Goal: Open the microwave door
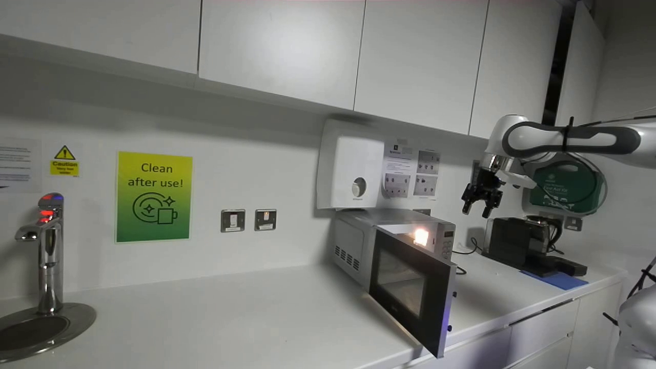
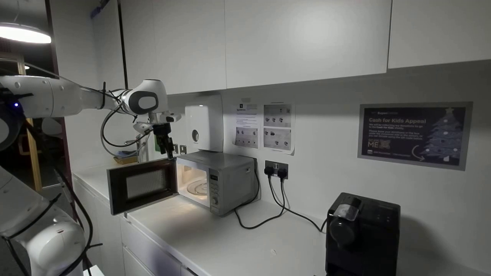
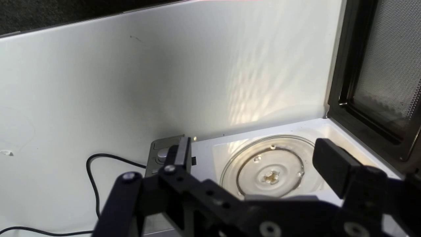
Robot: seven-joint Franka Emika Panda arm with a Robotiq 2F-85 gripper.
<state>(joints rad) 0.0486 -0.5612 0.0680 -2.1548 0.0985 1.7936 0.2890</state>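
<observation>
The microwave door (image 1: 405,287) stands wide open, a dark window panel in a silver frame, swung out from the silver-grey microwave (image 1: 369,220). In an exterior view the door's inner side (image 2: 144,184) shows, and the lit cavity with a glass turntable (image 2: 197,188) is exposed. In the wrist view the door (image 3: 381,75) is at the right and the turntable (image 3: 276,168) lies beyond the fingers. My gripper (image 1: 476,211) is open and empty, pointing down, higher than the microwave and apart from the door. It also shows in an exterior view (image 2: 170,155) and the wrist view (image 3: 253,148).
The microwave stands on a white counter (image 1: 230,312). A white dispenser (image 1: 348,164) hangs above it, under wall cabinets (image 1: 420,66). A black coffee machine (image 2: 362,230) stands farther along. Black cables (image 2: 268,220) lie behind and beside the microwave. A tap (image 1: 50,266) is at the far end.
</observation>
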